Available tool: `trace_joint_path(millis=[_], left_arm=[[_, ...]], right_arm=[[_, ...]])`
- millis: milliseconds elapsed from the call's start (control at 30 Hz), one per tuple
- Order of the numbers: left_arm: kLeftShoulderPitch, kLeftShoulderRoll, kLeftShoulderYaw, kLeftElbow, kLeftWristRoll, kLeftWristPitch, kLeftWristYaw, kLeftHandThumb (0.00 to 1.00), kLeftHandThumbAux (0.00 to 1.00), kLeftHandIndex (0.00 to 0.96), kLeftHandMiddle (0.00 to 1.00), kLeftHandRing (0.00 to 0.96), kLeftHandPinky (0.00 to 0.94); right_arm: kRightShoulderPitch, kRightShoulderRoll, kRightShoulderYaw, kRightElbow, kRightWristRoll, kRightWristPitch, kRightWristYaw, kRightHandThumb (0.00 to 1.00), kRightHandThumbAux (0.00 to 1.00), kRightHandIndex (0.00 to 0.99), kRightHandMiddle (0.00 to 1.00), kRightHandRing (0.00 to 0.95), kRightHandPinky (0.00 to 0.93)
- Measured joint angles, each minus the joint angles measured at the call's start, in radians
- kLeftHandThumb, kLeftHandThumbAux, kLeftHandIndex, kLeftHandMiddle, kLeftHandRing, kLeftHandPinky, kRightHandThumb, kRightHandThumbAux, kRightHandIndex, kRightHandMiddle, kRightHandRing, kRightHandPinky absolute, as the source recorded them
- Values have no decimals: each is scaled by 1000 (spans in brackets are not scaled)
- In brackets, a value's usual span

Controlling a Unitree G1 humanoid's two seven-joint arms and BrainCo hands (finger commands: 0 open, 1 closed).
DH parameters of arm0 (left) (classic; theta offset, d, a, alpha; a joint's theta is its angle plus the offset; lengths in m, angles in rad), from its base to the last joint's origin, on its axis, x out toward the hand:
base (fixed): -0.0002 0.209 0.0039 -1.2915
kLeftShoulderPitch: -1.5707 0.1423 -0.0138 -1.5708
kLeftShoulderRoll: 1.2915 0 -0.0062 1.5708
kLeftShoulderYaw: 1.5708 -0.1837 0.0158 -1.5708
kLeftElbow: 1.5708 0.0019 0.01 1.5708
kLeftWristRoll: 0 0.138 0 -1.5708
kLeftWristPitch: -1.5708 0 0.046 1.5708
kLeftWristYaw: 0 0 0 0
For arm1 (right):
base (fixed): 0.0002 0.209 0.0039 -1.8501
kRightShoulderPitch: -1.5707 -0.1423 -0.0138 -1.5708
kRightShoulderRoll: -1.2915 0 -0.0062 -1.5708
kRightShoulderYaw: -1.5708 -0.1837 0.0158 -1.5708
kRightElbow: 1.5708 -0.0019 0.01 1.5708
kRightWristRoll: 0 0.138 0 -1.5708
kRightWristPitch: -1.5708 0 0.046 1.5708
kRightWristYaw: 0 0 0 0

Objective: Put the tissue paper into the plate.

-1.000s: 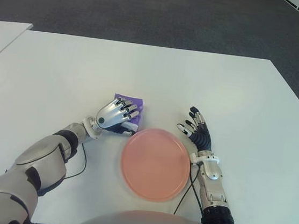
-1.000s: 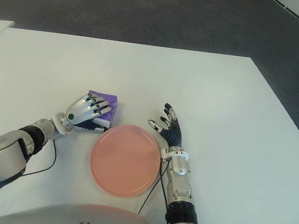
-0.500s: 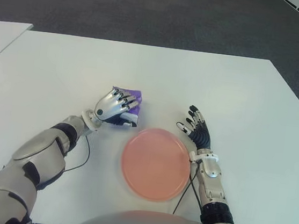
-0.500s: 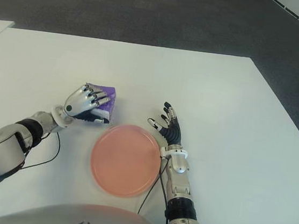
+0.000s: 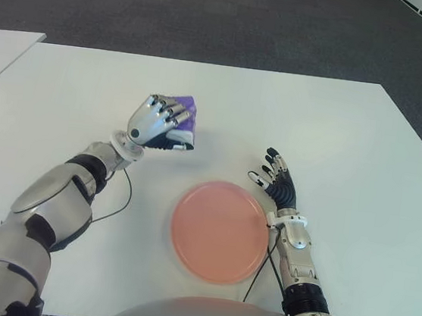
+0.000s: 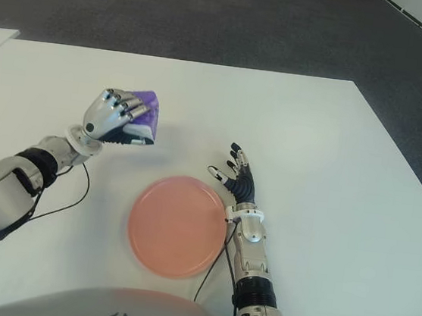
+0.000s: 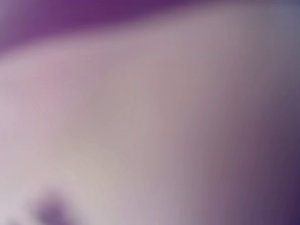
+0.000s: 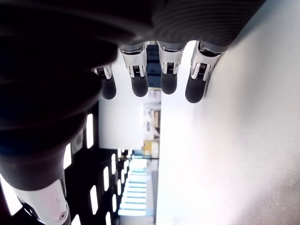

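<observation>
My left hand (image 5: 162, 122) is shut on the purple tissue pack (image 5: 185, 117) and holds it above the white table (image 5: 315, 116), up and to the left of the plate. The pack fills the left wrist view as a purple blur (image 7: 150, 112). The round pink plate (image 5: 219, 231) lies flat on the table near the front edge, with nothing in it. My right hand (image 5: 275, 182) shows just right of the plate's far rim, fingers spread and holding nothing; its fingertips (image 8: 168, 84) show over the table in the right wrist view.
A black cable (image 5: 113, 212) trails from my left wrist across the table. A second white table's corner (image 5: 2, 50) shows at the far left. Dark carpet (image 5: 227, 15) lies beyond the table's far edge.
My left hand has lifted the tissue pack off the table and carried it up and away from the plate. The right hand has barely moved.
</observation>
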Motion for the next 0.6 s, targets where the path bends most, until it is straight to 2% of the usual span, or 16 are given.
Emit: trace_joint_path(millis=[200,600], left_arm=[[-35,19,39,-35,1,37,0,724,699,443,860,861,870],[-83,34,62,-103,0,-42,0,723,698,443,857,858,865]], right_arm=[[-1,-1,2,5,-6,-7,-1,34,742,82,63,17,0],[-11,2,4,16,-15,-8,-7,39,756,74,57,14,1]])
